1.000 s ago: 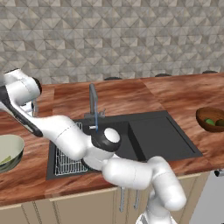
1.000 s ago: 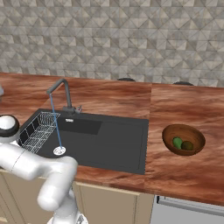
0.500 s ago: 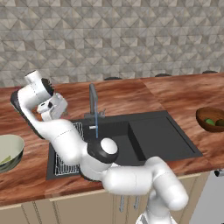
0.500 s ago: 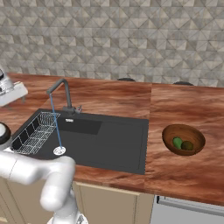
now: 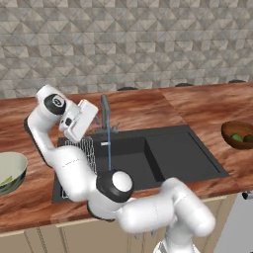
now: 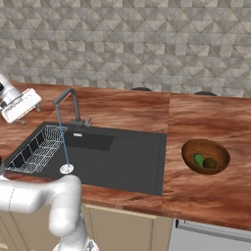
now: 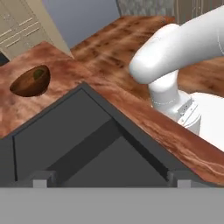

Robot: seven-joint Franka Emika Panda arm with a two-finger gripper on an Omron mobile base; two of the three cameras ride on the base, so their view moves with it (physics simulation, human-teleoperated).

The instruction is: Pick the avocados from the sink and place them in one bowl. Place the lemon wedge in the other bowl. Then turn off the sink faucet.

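The tool (image 7: 109,179) hangs released with nothing between its tips, raised above the left end of the sink (image 6: 127,157), beside the faucet (image 6: 72,105); a thin stream of water runs from the spout down to the drain (image 6: 66,169); both avocados (image 6: 204,161) lie in the wooden bowl (image 6: 188,152) on the counter (image 6: 211,117), right of the sink; the pale bowl (image 5: 17,165) sits at the far left.

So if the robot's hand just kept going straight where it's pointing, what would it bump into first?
Probably the dark sink. The hand view looks down along the open gripper into the basin, with the fingers apart and holding nothing. Depth is hard to judge, but nothing seems to sit in between. The wooden bowl lies off to the side.
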